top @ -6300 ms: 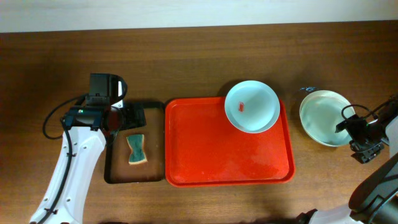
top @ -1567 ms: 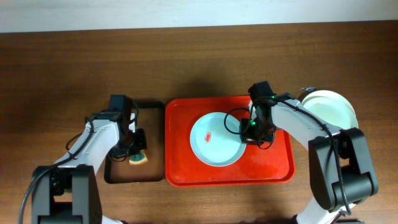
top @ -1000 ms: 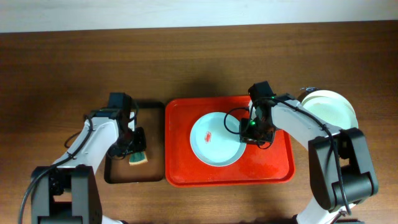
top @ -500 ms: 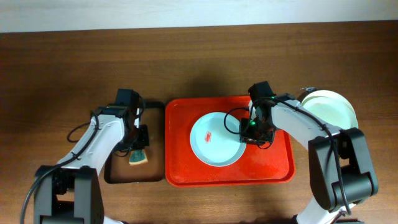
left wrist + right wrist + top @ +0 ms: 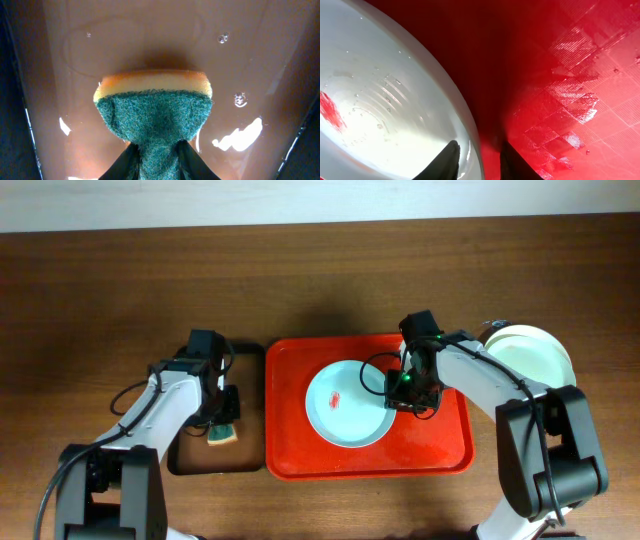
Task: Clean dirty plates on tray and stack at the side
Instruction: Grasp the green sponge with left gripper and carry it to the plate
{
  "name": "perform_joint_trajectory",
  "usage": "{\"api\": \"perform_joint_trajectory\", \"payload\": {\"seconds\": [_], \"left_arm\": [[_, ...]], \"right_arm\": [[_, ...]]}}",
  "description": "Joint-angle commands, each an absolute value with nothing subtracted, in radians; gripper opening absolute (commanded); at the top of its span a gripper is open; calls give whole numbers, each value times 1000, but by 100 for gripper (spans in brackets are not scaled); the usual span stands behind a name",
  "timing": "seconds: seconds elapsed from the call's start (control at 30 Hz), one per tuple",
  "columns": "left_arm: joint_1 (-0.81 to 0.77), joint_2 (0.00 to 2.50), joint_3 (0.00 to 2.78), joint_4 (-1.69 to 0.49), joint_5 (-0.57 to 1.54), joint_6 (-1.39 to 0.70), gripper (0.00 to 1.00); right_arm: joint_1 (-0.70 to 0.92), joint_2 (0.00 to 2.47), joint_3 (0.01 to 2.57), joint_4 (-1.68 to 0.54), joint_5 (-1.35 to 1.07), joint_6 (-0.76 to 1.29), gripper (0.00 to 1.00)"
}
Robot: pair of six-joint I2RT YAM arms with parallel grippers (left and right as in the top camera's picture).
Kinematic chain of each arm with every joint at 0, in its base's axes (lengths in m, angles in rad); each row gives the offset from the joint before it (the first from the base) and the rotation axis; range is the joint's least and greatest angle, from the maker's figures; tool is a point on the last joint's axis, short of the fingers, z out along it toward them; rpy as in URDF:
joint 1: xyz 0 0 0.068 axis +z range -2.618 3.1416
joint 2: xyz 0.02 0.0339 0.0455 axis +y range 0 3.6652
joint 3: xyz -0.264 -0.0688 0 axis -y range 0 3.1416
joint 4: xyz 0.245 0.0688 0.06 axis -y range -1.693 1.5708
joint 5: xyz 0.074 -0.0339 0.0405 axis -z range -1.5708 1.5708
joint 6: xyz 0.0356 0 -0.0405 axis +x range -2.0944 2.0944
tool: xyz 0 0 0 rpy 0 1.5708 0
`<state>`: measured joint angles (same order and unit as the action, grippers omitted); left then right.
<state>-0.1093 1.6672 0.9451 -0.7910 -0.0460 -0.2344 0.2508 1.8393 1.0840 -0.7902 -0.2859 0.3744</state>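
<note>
Two arms reach in from the near edge of the table, both bent at the elbow. The left forearm slants toward 1 o'clock, its wrist tipped down over the black tray [image 5: 184,458]. The left gripper [image 5: 159,162] is pinched narrow on a sponge [image 5: 152,107], green scouring face toward the wrist and yellow foam on the far side. Whether the sponge touches the wet tray floor I cannot tell.

The right arm arches from 5 o'clock and swings across toward 9. The right gripper [image 5: 479,162] stands open astride the rim of the pale blue plate [image 5: 380,85] at the plate's 3 o'clock edge, one finger inside and one outside. That plate lies mid red tray [image 5: 560,75], a red smear [image 5: 331,112] near its centre.

Farther off, at 2 o'clock from the red tray, a pale green plate [image 5: 535,358] sits on the table [image 5: 320,270].
</note>
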Motion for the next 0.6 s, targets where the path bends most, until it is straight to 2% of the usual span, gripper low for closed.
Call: {"api": "perform_joint_trajectory", "payload": {"seconds": [0.0,0.1,0.13,0.17,0.37,0.4,0.43,0.47,0.53,0.57], "left_arm": [[-112,1670,910,-784,-56,-231,24],[-112,1670,905,-776,-56,-238,26],[-112,1670,905,-772,-56,-238,26],[-112,1670,905,-770,-56,-238,26],[-112,1670,905,-762,-56,-238,27],[-112,1670,905,-762,-56,-238,28],[-112,1670,905,-762,-56,-238,29],[-112,1670,905,-762,-56,-238,31],[-112,1670,905,-761,-56,-238,30],[-112,1670,905,-760,-56,-238,30]], "right_arm": [[262,1837,1069,-783,-276,379,29],[262,1837,1069,-780,-276,379,31],[262,1837,1069,-780,-276,379,23],[262,1837,1069,-777,-276,379,6],[262,1837,1069,-692,-276,379,4],[262,1837,1069,-691,-276,379,40],[262,1837,1069,-691,-276,379,52],[262,1837,1069,-692,-276,379,51],[262,1837,1069,-695,-276,379,15],[262,1837,1069,-697,-276,379,4]]}}
